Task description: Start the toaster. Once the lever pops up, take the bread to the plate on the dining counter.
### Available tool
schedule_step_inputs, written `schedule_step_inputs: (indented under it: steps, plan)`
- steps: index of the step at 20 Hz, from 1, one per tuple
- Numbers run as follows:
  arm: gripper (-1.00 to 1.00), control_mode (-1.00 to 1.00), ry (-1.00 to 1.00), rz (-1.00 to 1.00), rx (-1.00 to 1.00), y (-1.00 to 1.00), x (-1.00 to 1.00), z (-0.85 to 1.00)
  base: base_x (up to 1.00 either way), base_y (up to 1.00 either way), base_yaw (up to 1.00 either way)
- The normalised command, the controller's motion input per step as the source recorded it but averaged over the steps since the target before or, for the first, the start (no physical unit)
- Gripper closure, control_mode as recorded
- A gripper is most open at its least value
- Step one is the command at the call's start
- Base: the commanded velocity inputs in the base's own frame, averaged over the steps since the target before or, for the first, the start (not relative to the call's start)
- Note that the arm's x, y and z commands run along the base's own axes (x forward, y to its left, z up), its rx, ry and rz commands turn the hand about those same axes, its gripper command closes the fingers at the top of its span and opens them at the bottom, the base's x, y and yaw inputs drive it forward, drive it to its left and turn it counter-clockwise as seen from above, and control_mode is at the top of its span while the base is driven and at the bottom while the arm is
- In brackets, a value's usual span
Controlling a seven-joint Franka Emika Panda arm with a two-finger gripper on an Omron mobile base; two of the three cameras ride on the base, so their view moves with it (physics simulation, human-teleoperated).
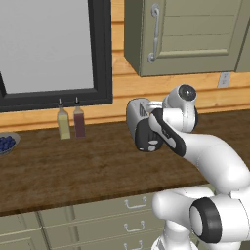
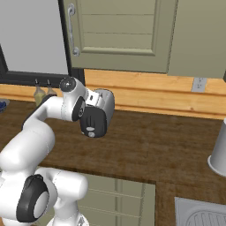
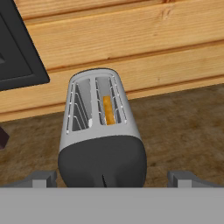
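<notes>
Tool (image 3: 112,180) wide open, empty. Small pale lever (image 1: 152,145) of rounded silver-grey toaster (image 3: 100,131) already down; hold still, wait for it to pop up.

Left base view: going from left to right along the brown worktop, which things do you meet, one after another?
Bowl of blueberries → yellow bottle → dark red bottle → toaster → the robot's white arm.

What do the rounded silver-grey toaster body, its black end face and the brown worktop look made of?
Toaster body: likely brushed metal, going by its matte grey sheen. Black end face: probably plastic, smooth and dull. Worktop: dark wood, visible grain.
</notes>
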Motion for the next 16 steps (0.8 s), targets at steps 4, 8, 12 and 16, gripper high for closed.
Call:
schedule_step_inputs:
  steps: [4,8,12,16]
  plan:
    - [-1.00,-1.00,0.00,0.00,0.00,0.00,0.00,0.00,0.00,0.00,0.00]
    - [-1.00,-1.00,0.00,0.00,0.00,0.00,0.00,0.00,0.00,0.00,0.00]
    - [-1.00,-1.00,0.00,0.00,0.00,0.00,0.00,0.00,0.00,0.00,0.00]
    - [-1.00,-1.00,0.00,0.00,0.00,0.00,0.00,0.00,0.00,0.00,0.00]
